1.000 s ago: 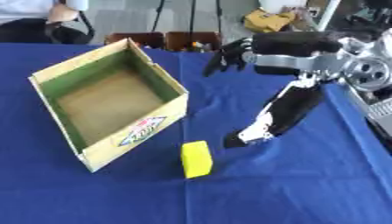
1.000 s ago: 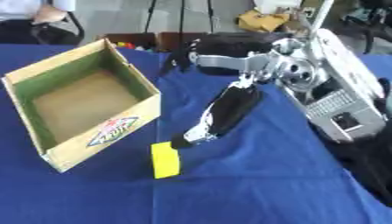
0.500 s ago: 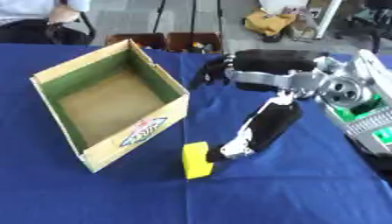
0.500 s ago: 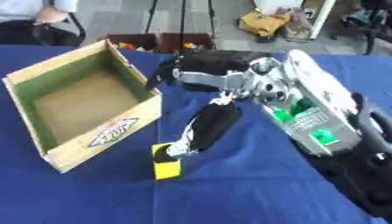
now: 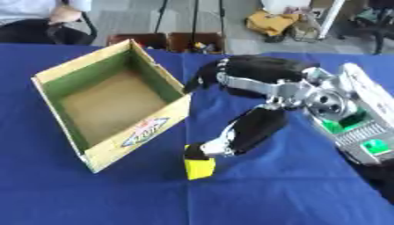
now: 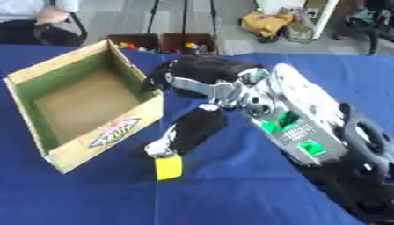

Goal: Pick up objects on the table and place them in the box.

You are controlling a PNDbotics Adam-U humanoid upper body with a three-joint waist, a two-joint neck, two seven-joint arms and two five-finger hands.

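While the blue tablecloth (image 5: 92,193) covers the whole work surface, only a few things lie on it. An open cardboard box (image 5: 115,105) sits on the left part of the cloth, turned at an angle, its inner walls green, its floor bare brown, and a printed label on the outer wall that faces the camera. Beyond the far edge of the table there are crates holding small coloured items (image 5: 173,41), a yellow bag (image 5: 273,22) on the floor, and thin stand legs. A seated person shows at the upper left corner, clear of everything on the table.

Much of the right half of both views is filled by the robot's right arm (image 6: 300,118), silver and black with green parts showing in its casing; it crosses the cloth from the right and hides the surface beneath it.

A small yellow block (image 5: 200,168) lies on the cloth in front of the box's right corner, outside the box. The right hand (image 5: 212,147) reaches down to it from above and to the right, one dark fingertip at the block's top edge and the other by the box's right corner; whether the lower one touches the block cannot be told, but the fingers are spread. The left hand does not show in either view.
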